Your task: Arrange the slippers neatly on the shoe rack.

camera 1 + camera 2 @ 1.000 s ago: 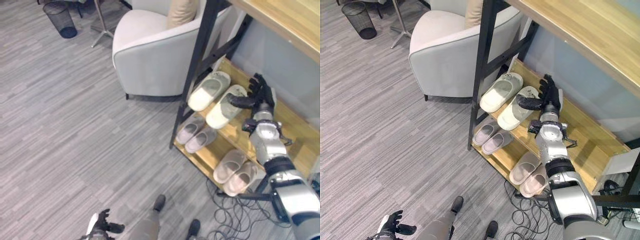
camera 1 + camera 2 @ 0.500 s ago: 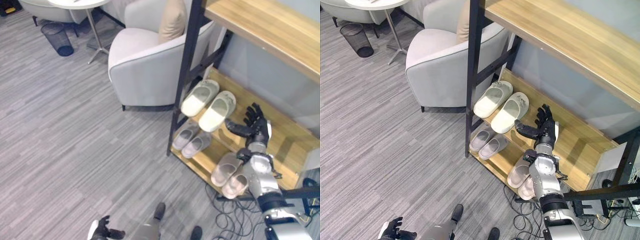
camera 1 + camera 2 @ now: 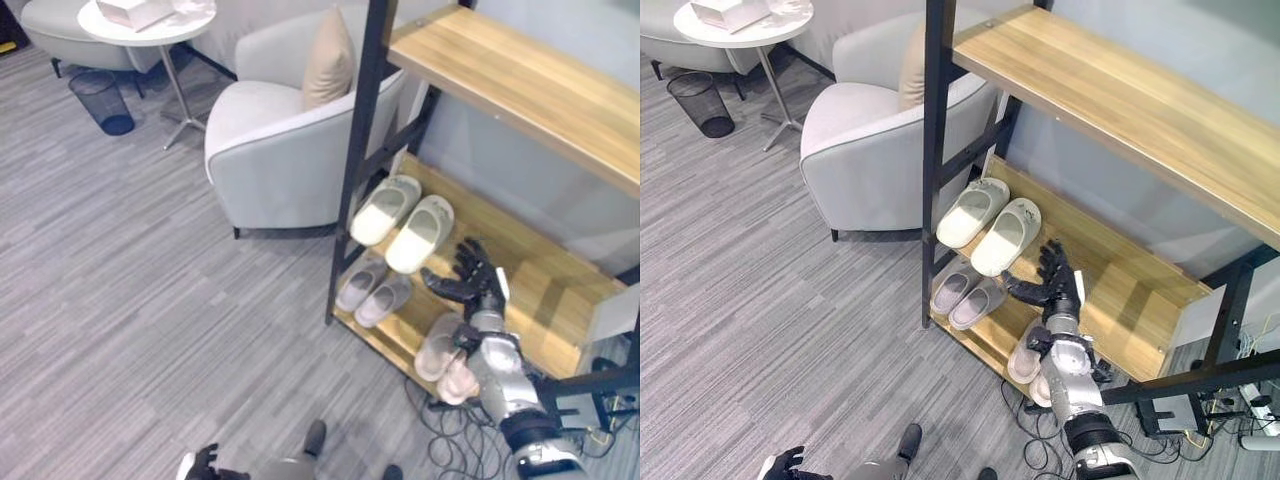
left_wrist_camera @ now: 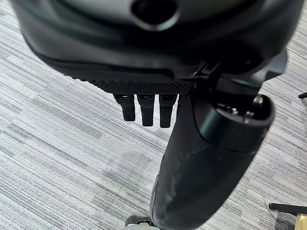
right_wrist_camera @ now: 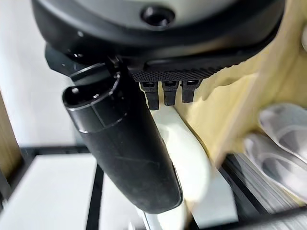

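Observation:
A cream pair of slippers (image 3: 385, 210) (image 3: 420, 233) lies side by side on the middle shelf of the wooden shoe rack (image 3: 540, 290). On the lowest shelf lie a grey-pink pair (image 3: 372, 290) and, further right, a beige pair (image 3: 445, 358). My right hand (image 3: 470, 283) hovers in front of the middle shelf, open with fingers spread. It sits just right of the cream pair and touches nothing. The right wrist view looks past the thumb at a cream slipper (image 5: 187, 163) and the grey slippers (image 5: 283, 139). My left hand (image 3: 200, 465) hangs low over the carpet, open (image 4: 144, 108).
A light grey armchair (image 3: 290, 150) with a beige cushion (image 3: 330, 60) stands close against the rack's black front post (image 3: 355, 170). A long upper shelf (image 3: 520, 90) overhangs the slippers. A round white table (image 3: 150, 20) and a mesh bin (image 3: 97, 100) stand at the far left.
The camera has risen and pulled back. My right hand has drawn away from the right cream slipper, which its thumb touched a second ago, toward the rack's front.

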